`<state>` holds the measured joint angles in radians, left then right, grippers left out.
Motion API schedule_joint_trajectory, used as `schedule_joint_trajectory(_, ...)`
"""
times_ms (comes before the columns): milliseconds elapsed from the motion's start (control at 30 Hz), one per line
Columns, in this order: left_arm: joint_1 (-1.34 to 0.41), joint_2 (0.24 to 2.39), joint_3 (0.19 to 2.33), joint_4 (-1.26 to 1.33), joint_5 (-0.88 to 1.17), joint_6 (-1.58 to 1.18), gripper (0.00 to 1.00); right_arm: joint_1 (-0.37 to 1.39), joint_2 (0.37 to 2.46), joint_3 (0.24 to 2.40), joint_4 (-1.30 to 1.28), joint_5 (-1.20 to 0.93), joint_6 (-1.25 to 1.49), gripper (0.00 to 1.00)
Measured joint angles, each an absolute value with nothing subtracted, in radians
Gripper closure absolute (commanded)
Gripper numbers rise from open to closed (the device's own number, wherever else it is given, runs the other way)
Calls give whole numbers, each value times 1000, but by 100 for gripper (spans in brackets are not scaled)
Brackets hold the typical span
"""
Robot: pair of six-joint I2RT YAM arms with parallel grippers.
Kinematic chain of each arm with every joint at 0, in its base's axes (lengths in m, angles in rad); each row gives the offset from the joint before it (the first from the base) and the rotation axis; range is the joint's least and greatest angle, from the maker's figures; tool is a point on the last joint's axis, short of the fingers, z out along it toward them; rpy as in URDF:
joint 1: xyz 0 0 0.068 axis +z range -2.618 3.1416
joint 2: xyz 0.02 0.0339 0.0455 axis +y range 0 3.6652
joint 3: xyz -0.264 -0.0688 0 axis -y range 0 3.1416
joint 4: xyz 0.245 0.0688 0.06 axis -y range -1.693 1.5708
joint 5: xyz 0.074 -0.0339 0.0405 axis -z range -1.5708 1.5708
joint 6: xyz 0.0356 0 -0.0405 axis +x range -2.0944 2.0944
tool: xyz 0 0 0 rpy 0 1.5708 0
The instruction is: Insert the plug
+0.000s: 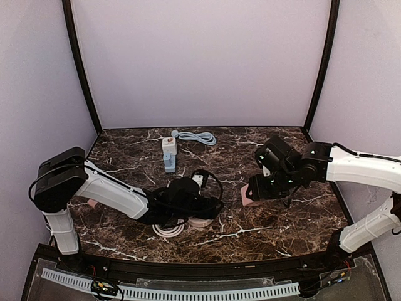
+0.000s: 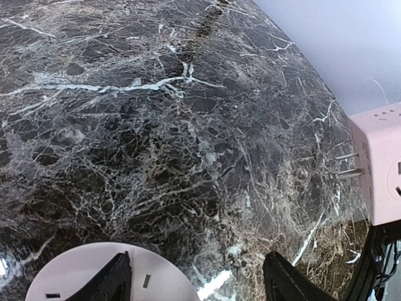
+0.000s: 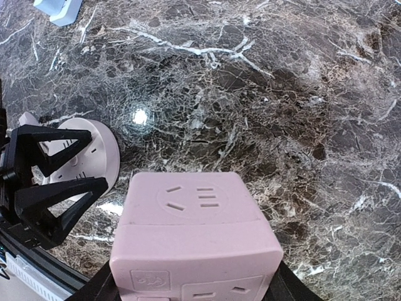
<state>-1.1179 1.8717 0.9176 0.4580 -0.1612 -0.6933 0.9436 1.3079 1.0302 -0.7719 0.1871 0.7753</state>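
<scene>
Left gripper (image 2: 197,285) over socket (image 2: 75,276), cube (image 2: 382,157) nearby

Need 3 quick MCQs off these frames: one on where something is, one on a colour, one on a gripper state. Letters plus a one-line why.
1. Where is the grey cable?
A. By the arm bases
B. At the far edge of the table
C. At the table's centre

2. What colour is the cube socket in the right gripper?
A. Pink
B. Blue
C. Black

3. What state is the left gripper in?
A. Shut on the cube socket
B. Shut on the grey cable
C. Open, above the round socket

Key:
1 B: the top view shows it lying along the far edge.
2 A: the right wrist view shows a pink body between the fingers.
3 C: the left wrist view shows the fingers spread, with nothing between them.
</scene>
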Motion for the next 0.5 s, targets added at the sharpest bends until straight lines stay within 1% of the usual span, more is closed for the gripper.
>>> schedule_joint_trajectory(100, -1124, 1856, 894, 481, -156, -705, 19, 943, 1308, 1034, -783, 191, 768, 76)
schedule_joint_trajectory(200, -1132, 1800, 842, 469, -181, -693, 11, 943, 1312, 1045, -795, 194, 762, 77)
schedule_joint_trajectory(367, -1135, 1660, 769, 374, -289, -633, 6, 943, 1338, 1081, -807, 195, 753, 77)
schedule_joint_trajectory(500, -1132, 1521, 725, 287, -398, -613, 5, 943, 1364, 1100, -809, 195, 742, 77)
